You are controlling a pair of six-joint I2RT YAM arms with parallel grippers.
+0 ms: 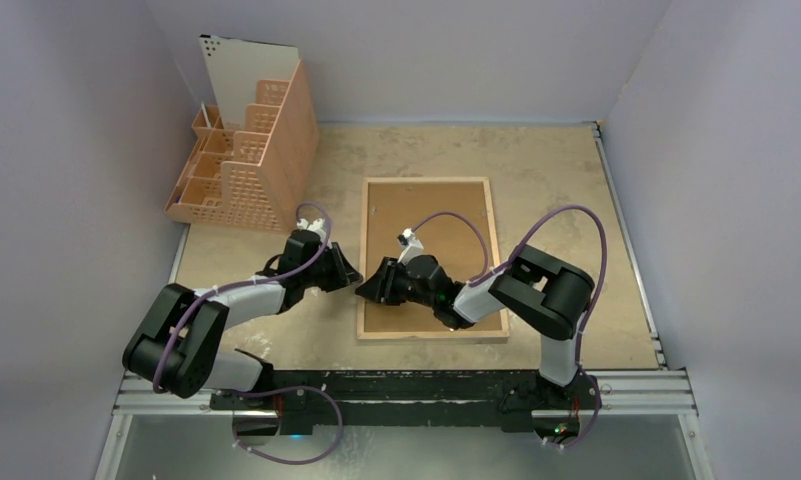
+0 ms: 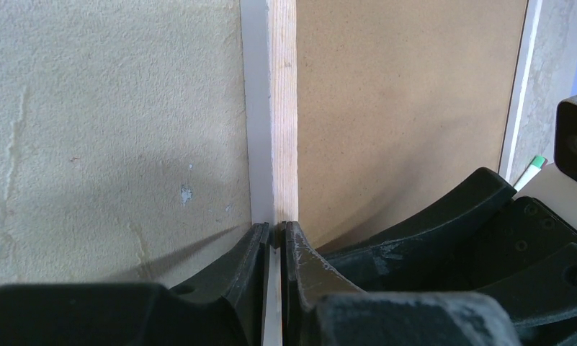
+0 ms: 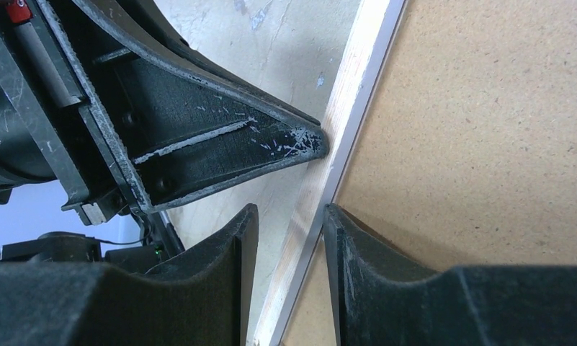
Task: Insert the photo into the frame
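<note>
The frame (image 1: 426, 181) lies face down mid-table, its light wood rim (image 2: 284, 108) around a brown hardboard backing sheet (image 1: 431, 225). My left gripper (image 1: 351, 272) is at the frame's left edge. In the left wrist view its fingers (image 2: 276, 229) are pinched on the thin rim strip. My right gripper (image 1: 369, 285) reaches in from the right, close beside the left one. It stands open (image 3: 291, 213) astride the same rim (image 3: 357, 86), one finger over the table and one over the hardboard (image 3: 487, 130). The left gripper's finger (image 3: 220, 144) shows just ahead of it. The photo is out of view.
A peach plastic organiser basket (image 1: 246, 160) stands at the back left with a white board (image 1: 241, 70) leaning in it. Walls close in the table on three sides, and a metal rail (image 1: 626, 240) runs along its right edge.
</note>
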